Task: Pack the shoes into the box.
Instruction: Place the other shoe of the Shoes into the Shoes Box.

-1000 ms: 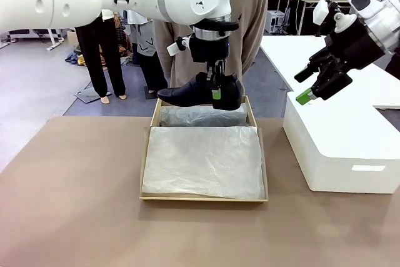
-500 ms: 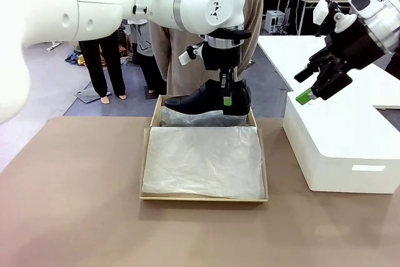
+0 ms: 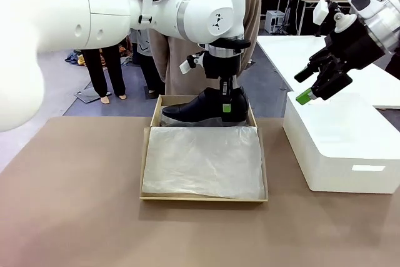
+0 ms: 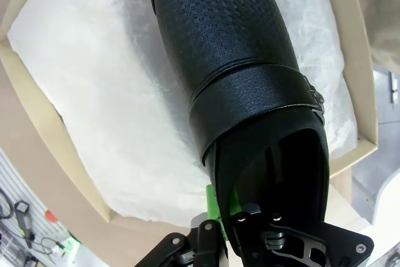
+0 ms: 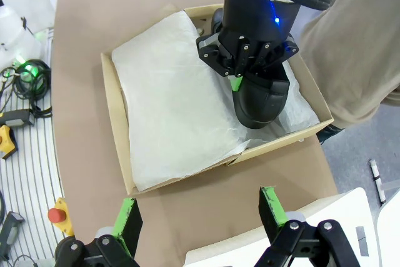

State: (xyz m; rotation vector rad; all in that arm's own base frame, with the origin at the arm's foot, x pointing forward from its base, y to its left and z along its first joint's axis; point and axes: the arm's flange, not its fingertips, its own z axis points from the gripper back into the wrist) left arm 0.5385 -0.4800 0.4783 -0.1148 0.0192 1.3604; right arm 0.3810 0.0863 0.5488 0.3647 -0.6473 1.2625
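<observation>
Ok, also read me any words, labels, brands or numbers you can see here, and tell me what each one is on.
There is no readable text in these pictures.
Left arm: a small black emblem, not letters.
Shoe, box, white box: no print shows on any of them.
Red button: any label is too small to read.
</observation>
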